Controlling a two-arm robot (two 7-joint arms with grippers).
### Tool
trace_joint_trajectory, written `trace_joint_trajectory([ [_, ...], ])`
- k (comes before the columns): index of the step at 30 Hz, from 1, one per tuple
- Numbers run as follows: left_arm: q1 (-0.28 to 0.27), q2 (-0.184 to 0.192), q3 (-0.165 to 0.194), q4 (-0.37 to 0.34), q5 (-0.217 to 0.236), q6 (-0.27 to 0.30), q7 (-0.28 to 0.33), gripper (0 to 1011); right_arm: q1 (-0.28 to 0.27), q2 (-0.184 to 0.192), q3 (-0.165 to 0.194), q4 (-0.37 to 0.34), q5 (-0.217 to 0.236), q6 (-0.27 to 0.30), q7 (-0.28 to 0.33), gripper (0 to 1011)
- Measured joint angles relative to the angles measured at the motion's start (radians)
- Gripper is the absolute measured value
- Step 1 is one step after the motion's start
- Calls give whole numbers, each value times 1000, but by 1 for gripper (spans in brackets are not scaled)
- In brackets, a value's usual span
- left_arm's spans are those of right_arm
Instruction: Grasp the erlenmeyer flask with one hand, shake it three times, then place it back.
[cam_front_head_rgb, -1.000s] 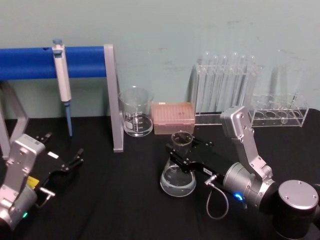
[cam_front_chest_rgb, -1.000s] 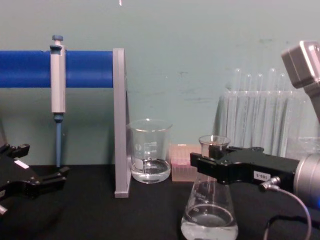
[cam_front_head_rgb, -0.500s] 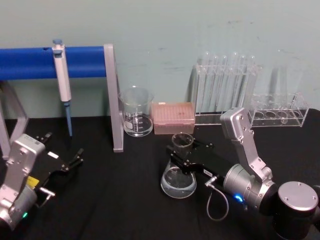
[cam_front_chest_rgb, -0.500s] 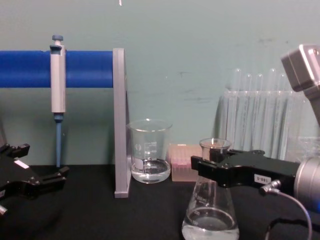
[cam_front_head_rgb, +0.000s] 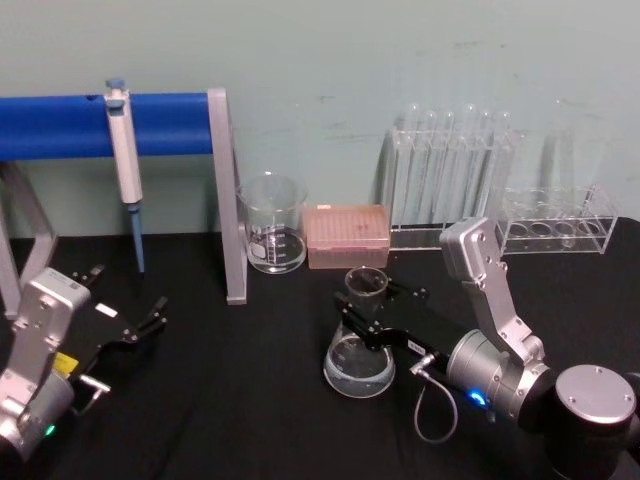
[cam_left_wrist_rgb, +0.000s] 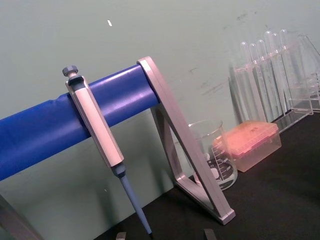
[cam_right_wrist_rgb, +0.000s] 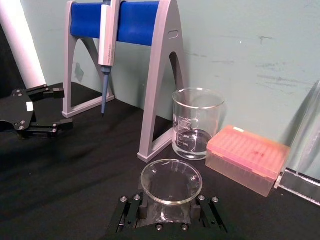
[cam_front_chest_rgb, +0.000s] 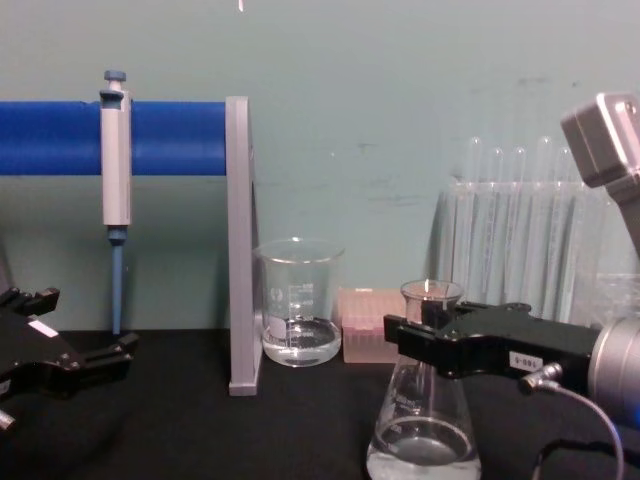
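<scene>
The erlenmeyer flask (cam_front_head_rgb: 358, 362) is clear glass with a little clear liquid in its wide base, and it stays upright at the table's middle. My right gripper (cam_front_head_rgb: 369, 301), black with a small white label, is shut on the flask's neck just under the flared rim. The chest view shows the gripper (cam_front_chest_rgb: 426, 332) clamping the flask (cam_front_chest_rgb: 424, 442) from the right, with the base low by the black table. From the right wrist, the flask rim (cam_right_wrist_rgb: 171, 181) sits between the fingers (cam_right_wrist_rgb: 131, 210). My left gripper (cam_front_head_rgb: 128, 297) rests open at the left, away from the glassware.
A glass beaker (cam_front_head_rgb: 272, 235) and a pink tip box (cam_front_head_rgb: 346, 236) stand just behind the flask. A pipette (cam_front_head_rgb: 125, 150) hangs on the blue-barred stand (cam_front_head_rgb: 226, 200) at the back left. Test tube racks (cam_front_head_rgb: 455, 180) line the back right.
My right gripper has held the flask almost still. The left arm has not moved.
</scene>
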Motion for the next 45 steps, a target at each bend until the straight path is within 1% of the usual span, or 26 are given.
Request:
trace_joint_trajectory([
  [31, 0, 0, 0, 0, 0, 0, 0, 1001, 1, 0, 0, -1, 3, 0, 1, 459],
  [33, 0, 0, 0, 0, 0, 0, 0, 1001, 1, 0, 0, -1, 4, -1, 1, 481],
  [34, 0, 0, 0, 0, 0, 0, 0, 1001, 1, 0, 0, -1, 4, -1, 1, 536],
  [39, 0, 0, 0, 0, 0, 0, 0, 1001, 1, 0, 0, -1, 4, -1, 1, 678],
  [41, 0, 0, 0, 0, 0, 0, 0, 1001, 1, 0, 0, -1, 4, -1, 1, 755],
  [43, 0, 0, 0, 0, 0, 0, 0, 1001, 1, 0, 0, -1, 4, -1, 1, 792],
  [44, 0, 0, 0, 0, 0, 0, 0, 1001, 1, 0, 0, -1, 3, -1, 1, 846],
  [45, 0, 0, 0, 0, 0, 0, 0, 1001, 1, 0, 0, -1, 3, -1, 1, 865],
])
